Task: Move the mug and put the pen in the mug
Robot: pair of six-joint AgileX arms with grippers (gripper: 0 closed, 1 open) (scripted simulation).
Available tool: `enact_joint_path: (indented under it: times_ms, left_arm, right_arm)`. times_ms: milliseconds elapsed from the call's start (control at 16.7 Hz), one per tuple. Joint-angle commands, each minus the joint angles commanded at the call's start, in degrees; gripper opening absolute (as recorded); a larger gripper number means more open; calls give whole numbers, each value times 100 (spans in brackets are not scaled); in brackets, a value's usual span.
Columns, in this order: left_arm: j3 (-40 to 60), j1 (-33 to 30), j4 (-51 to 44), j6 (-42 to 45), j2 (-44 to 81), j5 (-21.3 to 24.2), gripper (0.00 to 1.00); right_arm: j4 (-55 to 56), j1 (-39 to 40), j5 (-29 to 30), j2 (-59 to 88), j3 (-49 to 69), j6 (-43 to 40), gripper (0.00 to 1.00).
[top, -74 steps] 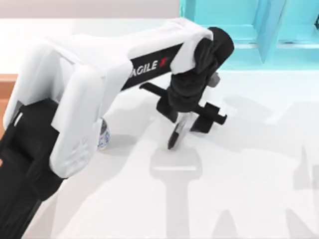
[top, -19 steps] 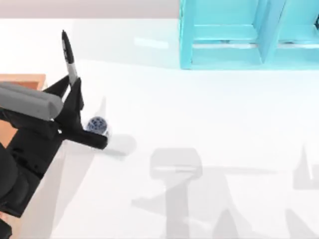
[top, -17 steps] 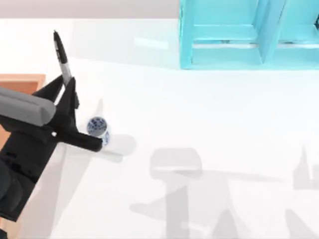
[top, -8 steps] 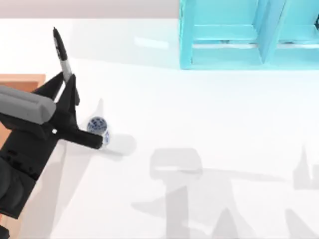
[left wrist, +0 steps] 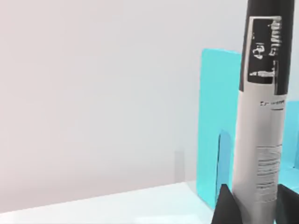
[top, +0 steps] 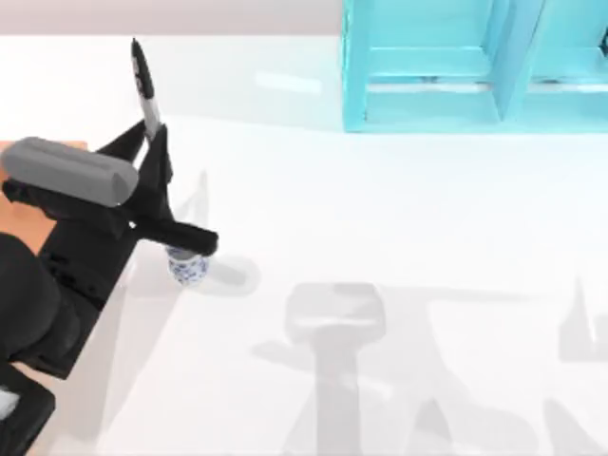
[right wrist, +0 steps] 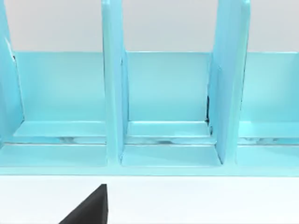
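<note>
**Pen gripped above the mug**

At the bench's (top: 399, 285) nine o'clock side, the left tool (top: 152, 161) is clenched on the pen (top: 145, 87), whose free end points toward twelve o'clock. The left wrist view shows the pen's (left wrist: 261, 121) labelled barrel rising between the black fingers (left wrist: 224, 207). The mug (top: 187, 267) stands on the bench just under the tool's lower finger. A blue shelf (top: 446, 66) sits at one o'clock.
</note>
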Motion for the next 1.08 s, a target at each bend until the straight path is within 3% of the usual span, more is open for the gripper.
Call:
enact_joint_path:
  times_ms: [240,1020,1080]
  left_arm:
    - [24,17,34,-11,50,16,0]
    - [24,17,34,-11,50,16,98]
    - [24,17,34,-11,50,16,100]
  right_arm:
    - [0,0,0,0,0,0,100]
    - [0,0,0,0,0,0,100]
    - [0,0,0,0,0,0,100]
